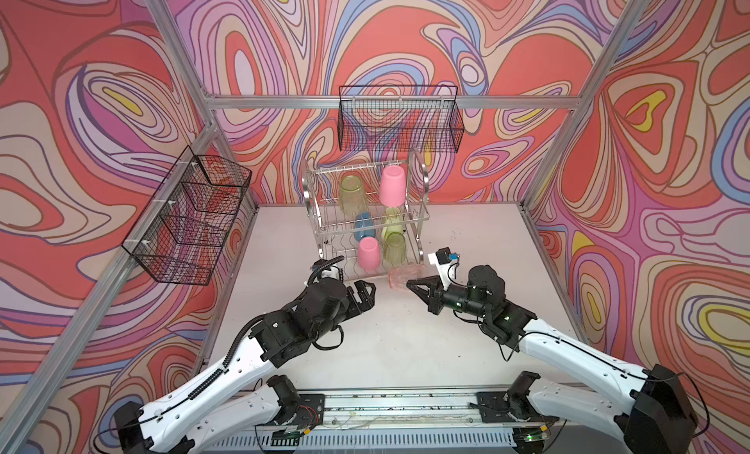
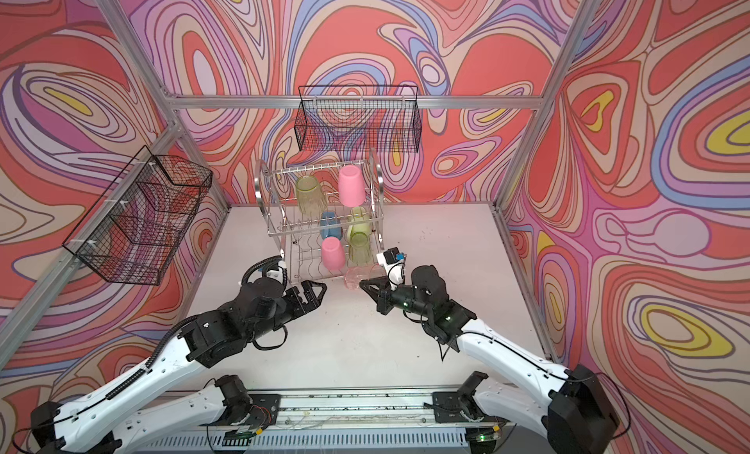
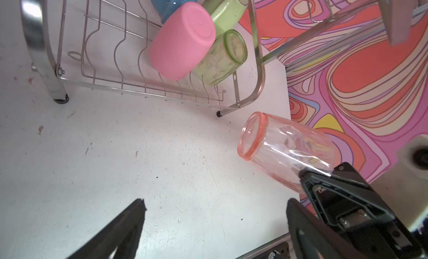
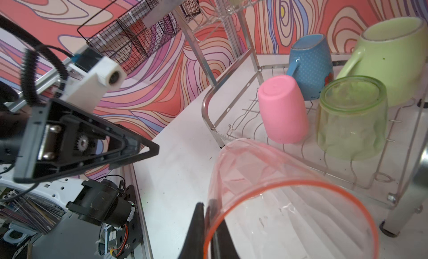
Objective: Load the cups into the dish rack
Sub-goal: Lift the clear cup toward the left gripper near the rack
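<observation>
Cups sit six strong in the dish rack (image 1: 426,184), which stands at the middle of the tabletop's (image 1: 406,342) far edge. The last one, the clear pinkish cup (image 1: 401,276), hangs tilted just in front of the rack's near right leg; it clears the tabletop. Your right gripper (image 1: 409,284) is pressed together on its rim alone, one finger inside the wall and one outside, as the right wrist view shows (image 4: 278,188). Your left gripper (image 1: 365,286) is spread wide, holds nothing and hovers by the rack's near left side. That rim pinch looks weak to me: the wall is thin, smooth and glossy with faint facets, so the cup may swing around the fingers. Move slowly, lift above the lower tier's front rail, and turn the mouth downward before you let go. The free room seems to be the left half of the lower tier (image 3: 111,68), where the wavy, shiny wire dividers stand bare beside the matte pink tumbler (image 1: 368,252) and the ribbed clear green cup (image 1: 395,248). Seat the rim between two wires, not on top of one, since hard plastic on polished wire will likely slide.
</observation>
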Controlling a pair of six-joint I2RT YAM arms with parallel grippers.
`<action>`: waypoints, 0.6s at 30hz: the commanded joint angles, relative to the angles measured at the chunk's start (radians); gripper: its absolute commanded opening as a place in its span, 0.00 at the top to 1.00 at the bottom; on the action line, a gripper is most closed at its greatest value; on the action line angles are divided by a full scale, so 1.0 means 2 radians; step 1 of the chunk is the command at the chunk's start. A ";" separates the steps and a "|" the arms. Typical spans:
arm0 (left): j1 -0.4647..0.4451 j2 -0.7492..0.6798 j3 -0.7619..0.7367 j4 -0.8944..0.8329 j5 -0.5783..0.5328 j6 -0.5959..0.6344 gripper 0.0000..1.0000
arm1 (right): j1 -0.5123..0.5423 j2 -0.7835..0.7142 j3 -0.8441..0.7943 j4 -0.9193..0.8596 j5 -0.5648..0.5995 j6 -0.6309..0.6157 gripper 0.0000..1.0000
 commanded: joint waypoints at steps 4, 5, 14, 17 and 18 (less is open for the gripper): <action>0.002 -0.019 -0.054 0.058 -0.007 -0.159 0.02 | 0.003 0.007 -0.017 0.095 -0.038 0.007 1.00; 0.003 -0.021 -0.062 0.071 -0.008 -0.170 0.02 | 0.003 0.008 -0.019 0.101 -0.042 0.009 1.00; 0.003 -0.024 -0.101 0.151 -0.013 -0.259 0.02 | 0.008 0.019 -0.044 0.151 -0.057 0.014 1.00; 0.003 -0.017 -0.102 0.165 -0.014 -0.272 0.02 | 0.009 0.024 -0.047 0.162 -0.057 0.013 1.00; 0.003 -0.015 -0.102 0.172 -0.016 -0.276 0.03 | 0.009 0.026 -0.048 0.165 -0.057 0.013 1.00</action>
